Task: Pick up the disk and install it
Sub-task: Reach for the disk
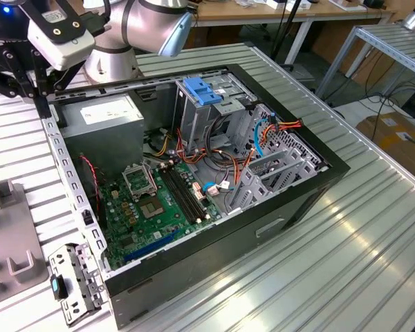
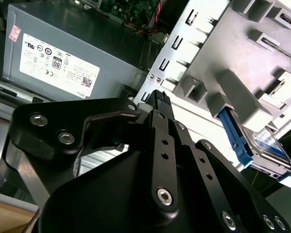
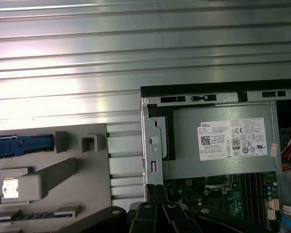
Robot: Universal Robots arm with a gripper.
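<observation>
Ribbed metal tabletop (image 1: 346, 228) carries the open computer case (image 1: 283, 221), its power supply (image 3: 218, 141) at one end. Beside the case I see the grey fixture (image 3: 94, 194) holding the disk (image 2: 269, 144), blue rail showing. My gripper (image 2: 160, 99) hangs over the case wall; clenched, with nothing in it

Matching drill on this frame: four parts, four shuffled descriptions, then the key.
1. disk
2. power supply
3. motherboard
4. blue clip

A. green, flat on the floor of the case
B. on top of the metal drive cage
C. slotted in the grey fixture, outside the case
D. grey box with a white sticker

Pairs: 1-C, 2-D, 3-A, 4-B
</observation>
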